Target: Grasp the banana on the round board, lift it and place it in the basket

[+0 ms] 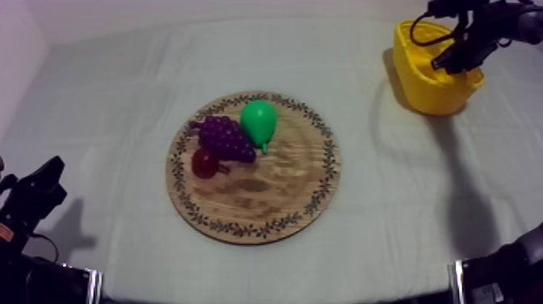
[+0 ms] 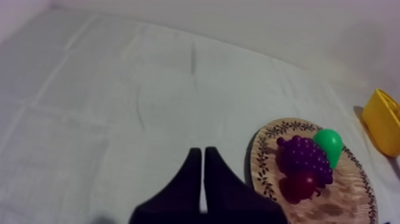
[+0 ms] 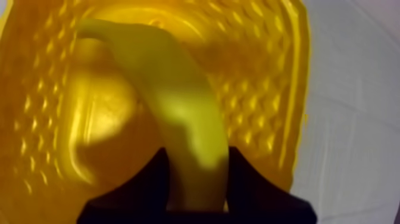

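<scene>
My right gripper (image 1: 450,63) hangs over the yellow basket (image 1: 420,87) at the far right of the table. Its black fingers (image 3: 152,179) are part open around the yellow banana (image 3: 178,113), which reaches down inside the basket (image 3: 65,119). The round wooden board (image 1: 267,202) lies mid-table with the grapes (image 1: 225,137), the green pear (image 1: 259,121) and the small red fruit (image 1: 204,163) on it. My left gripper (image 1: 50,183) rests low at the left, fingers together in a narrow wedge (image 2: 203,173) over bare cloth beside the board (image 2: 351,202).
Grey-white cloth covers the table around the board. From the left wrist, the grapes (image 2: 305,156), pear (image 2: 329,143), red fruit (image 2: 302,184) and a corner of the basket (image 2: 384,122) are visible. Part of my right arm (image 1: 501,275) sits at the near right edge.
</scene>
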Controlling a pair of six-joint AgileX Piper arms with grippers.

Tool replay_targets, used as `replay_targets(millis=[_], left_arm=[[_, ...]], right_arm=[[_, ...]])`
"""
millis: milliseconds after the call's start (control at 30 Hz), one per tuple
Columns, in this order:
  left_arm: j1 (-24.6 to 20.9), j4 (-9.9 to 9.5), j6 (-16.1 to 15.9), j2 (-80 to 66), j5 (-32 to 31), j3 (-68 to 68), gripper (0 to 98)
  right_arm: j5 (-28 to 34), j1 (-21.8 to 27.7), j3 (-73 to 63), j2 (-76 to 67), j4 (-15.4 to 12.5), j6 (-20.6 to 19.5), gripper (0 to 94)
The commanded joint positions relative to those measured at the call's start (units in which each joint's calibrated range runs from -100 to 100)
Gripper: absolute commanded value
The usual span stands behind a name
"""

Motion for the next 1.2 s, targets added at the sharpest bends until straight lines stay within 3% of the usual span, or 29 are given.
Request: replay_targets(millis=[0, 233, 533, 800, 1033, 1167], left_arm=[[0.0, -0.01, 0.0, 0.0, -0.1, 0.0, 0.1], [0.0, -0.01, 0.0, 0.0, -0.1, 0.0, 0.1], [0.0, -0.01, 0.0, 0.0, -0.1, 0.0, 0.1], [0.0, -0.01, 0.0, 0.0, -0.1, 0.0, 0.1], [0.0, -0.01, 0.0, 0.0, -0.1, 0.0, 0.1], [0.0, -0.01, 0.0, 0.0, -0.1, 0.0, 0.1]], right_arm=[[-0.1, 0.1, -0.1, -0.4, 0.1, -1.3, 25.3], [-1.7, 0.6, 0.9, -1.4, -0.4, -0.9, 28.1], [-2.8, 0.8, 1.0, -2.0, 0.3, -3.3, 23.4], [-4.2, 0.7, 2.7, -2.8, 0.9, -4.0, 32.8], [-4.6, 0.3, 3.2, -3.6, 1.1, -4.9, 26.2], [-5.4, 0.3, 3.9, -4.5, 1.5, -6.2, 10.5]])
